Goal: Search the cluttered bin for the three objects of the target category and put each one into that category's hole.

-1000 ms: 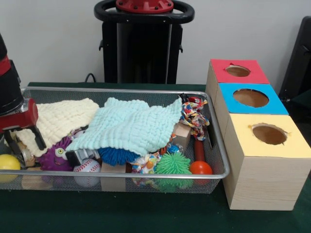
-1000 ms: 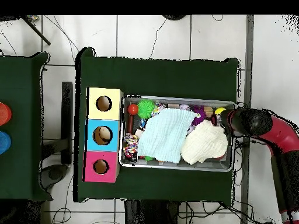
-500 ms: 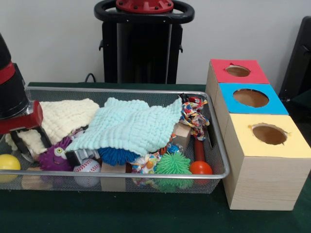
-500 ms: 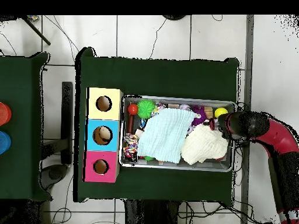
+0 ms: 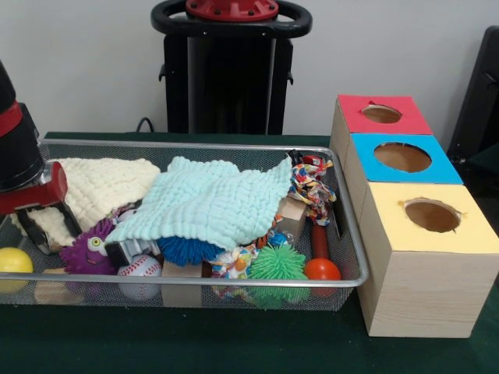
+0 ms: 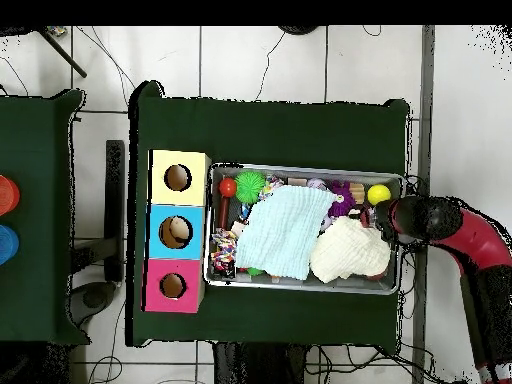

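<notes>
From the front, the wire mesh bin (image 5: 355,257) sits on the green table (image 5: 234,343), and the gripper (image 5: 45,227) hangs at the bin's left end with its two dark fingers (image 5: 69,220) spread apart over the edge of the cream cloth (image 5: 101,187); whether they pinch the cloth or only touch it I cannot tell. A yellow ball (image 5: 14,261) lies in the bin's front left corner, just beside the gripper. Along the front wall stand a purple spiky toy (image 5: 86,253), a baseball (image 5: 139,271), a wooden block (image 5: 181,284), a green spiky ball (image 5: 278,263) and an orange ball (image 5: 322,269). A pale blue cloth (image 5: 210,202) covers the middle of the bin (a blue spiky ball (image 5: 187,249) peeks out under its front edge), and a multicoloured rope toy (image 5: 312,187) lies against the right wall. Right of the bin, touching one another in a row, are three wooden boxes, each with a round hole in the top: the red box (image 5: 382,115) farthest back, the blue box (image 5: 404,158) in the middle, the yellow box (image 5: 429,222) nearest the front.

From overhead, the arm (image 6: 470,235) reaches to the bin's right end, where the gripper's head covers its fingers. The cream cloth (image 6: 350,250) lies just beside it and the yellow ball (image 6: 377,193) sits in the bin's upper right corner.
</notes>
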{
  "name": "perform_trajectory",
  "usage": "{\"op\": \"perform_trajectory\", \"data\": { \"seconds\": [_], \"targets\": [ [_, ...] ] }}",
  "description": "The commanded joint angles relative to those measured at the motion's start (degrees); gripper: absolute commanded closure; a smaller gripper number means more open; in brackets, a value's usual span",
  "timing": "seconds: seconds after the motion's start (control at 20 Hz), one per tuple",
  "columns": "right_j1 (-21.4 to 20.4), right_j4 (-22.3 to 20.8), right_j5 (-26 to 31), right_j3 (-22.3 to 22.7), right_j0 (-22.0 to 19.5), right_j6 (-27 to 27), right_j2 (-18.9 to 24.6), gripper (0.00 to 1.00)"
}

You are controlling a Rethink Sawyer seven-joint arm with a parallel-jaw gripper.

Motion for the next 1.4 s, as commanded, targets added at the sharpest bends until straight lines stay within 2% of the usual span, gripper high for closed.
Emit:
{"op": "perform_trajectory", "data": {
  "seconds": [0.05, 0.55, 0.6, 0.8, 1.4],
  "targets": [
    [3.1, -5.2, 2.8, 1.9, 0.4, -13.6, -2.7, 0.00],
    [4.0, -5.4, 1.8, 0.5, 0.6, -14.0, -2.2, 0.00],
    [4.1, -5.3, 1.4, 0.5, 0.5, -14.0, -2.0, 1.00],
    [3.8, -5.3, 0.0, 1.0, 0.6, -11.9, -2.4, 1.00],
    [4.4, -5.3, -2.0, 0.6, 1.2, -10.3, -2.1, 1.00]
  ]
}}
